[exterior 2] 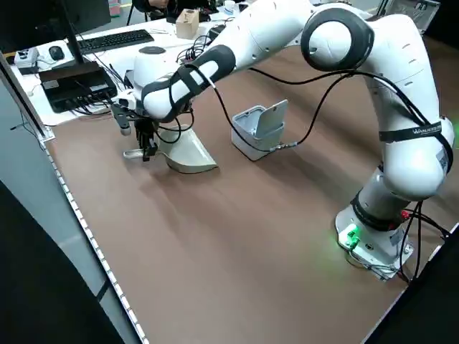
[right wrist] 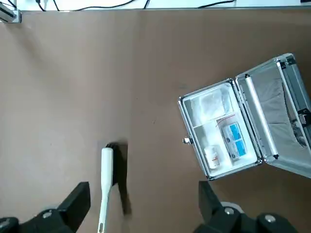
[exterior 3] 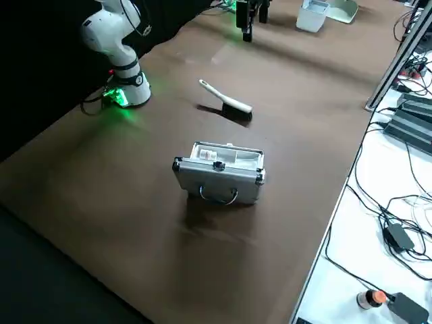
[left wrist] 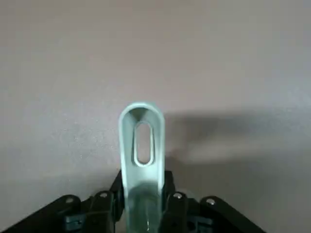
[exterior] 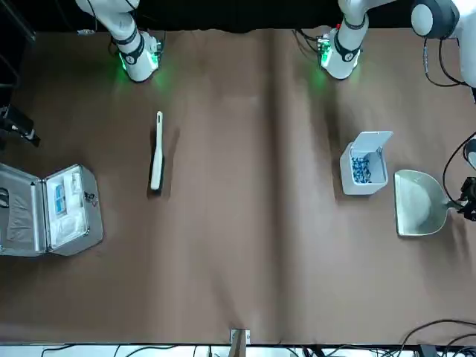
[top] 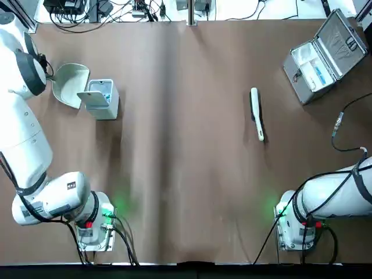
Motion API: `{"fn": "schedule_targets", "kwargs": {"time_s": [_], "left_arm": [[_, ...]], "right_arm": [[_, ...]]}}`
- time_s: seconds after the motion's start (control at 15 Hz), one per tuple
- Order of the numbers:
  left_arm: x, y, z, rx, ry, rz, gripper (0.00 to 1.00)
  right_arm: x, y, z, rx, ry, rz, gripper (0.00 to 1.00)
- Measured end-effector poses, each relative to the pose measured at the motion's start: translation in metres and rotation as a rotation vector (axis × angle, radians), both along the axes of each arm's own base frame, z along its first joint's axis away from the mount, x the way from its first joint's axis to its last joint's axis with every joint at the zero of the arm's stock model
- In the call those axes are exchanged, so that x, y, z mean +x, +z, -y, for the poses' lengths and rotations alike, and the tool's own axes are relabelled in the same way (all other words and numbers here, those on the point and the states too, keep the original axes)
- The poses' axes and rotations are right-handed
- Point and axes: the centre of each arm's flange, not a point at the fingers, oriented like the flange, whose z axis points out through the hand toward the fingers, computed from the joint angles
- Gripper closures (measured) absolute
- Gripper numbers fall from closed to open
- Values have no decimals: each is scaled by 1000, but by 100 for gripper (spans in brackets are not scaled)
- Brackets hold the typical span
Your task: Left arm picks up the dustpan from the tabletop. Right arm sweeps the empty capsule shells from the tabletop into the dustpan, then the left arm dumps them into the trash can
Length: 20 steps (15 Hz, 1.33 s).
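While gripped, dustpan (top: 68,85) beside trash can (top: 103,99)

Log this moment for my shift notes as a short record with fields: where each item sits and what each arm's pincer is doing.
dustpan: on the table beside the bin, handle held by the left pincer
bin: lid up, blue capsule shells inside
table: no loose shells visible on it
brush: lying flat on the table, untouched
metal case: open, at the far corner on the robot's right
right pincer: open, raised above the brush, holding nothing
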Motion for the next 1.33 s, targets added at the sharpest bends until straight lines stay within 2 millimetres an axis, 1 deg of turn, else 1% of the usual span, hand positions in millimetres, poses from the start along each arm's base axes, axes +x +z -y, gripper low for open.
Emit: {"fn": "schedule_targets", "kwargs": {"time_s": [0.07, 0.2, 0.27, 0.33, 0.4, 0.47, 0.53, 0.67, 0.73, 0.87, 0.93, 1.0, 1.07, 1.13, 1.33], "left_arm": [[0, 0, 0, 1, 0, 2, 59], [0, 0, 0, 2, 2, 4, 41], [0, 0, 0, 2, 5, 5, 36], [0, 0, 0, 2, 6, 5, 36], [0, 1, 0, 2, 7, 6, 33], [1, 1, 0, 3, 7, 8, 33], [1, 3, 0, 4, 7, 11, 30], [4, 12, 0, 8, 4, 23, 13], [6, 34, 3, -1, -6, 23, 0], [8, 68, 11, -15, -32, 24, 0], [10, 87, 17, -21, -53, 28, 0], [14, 107, 30, -29, -80, 34, 0], [19, 125, 46, -35, -106, 38, 0], [25, 143, 67, -36, -142, 33, 0], [37, 188, 135, -59, -253, 18, 0]], "right_arm": [[0, 0, 0, 0, 0, 0, 2], [0, 0, 0, 0, -1, 0, 2], [0, 0, 0, 0, 0, 0, 2], [0, 0, 0, 0, 0, 0, 2], [0, 0, 0, 0, 0, 0, 2], [0, 0, 0, 0, 0, 0, 2], [0, 0, 0, 0, 0, 0, 2], [0, 0, 1, 0, 0, 0, 2], [0, 0, 1, 0, 0, 0, 2], [0, 0, 1, 0, 0, 0, 2], [0, 0, 1, 0, 0, 0, 2], [0, 0, 1, 0, 0, 0, 2], [0, 0, 1, 0, 0, 0, 2], [0, 0, 1, 0, -1, 0, 2], [0, 0, 1, 0, 0, 0, 2]]}}
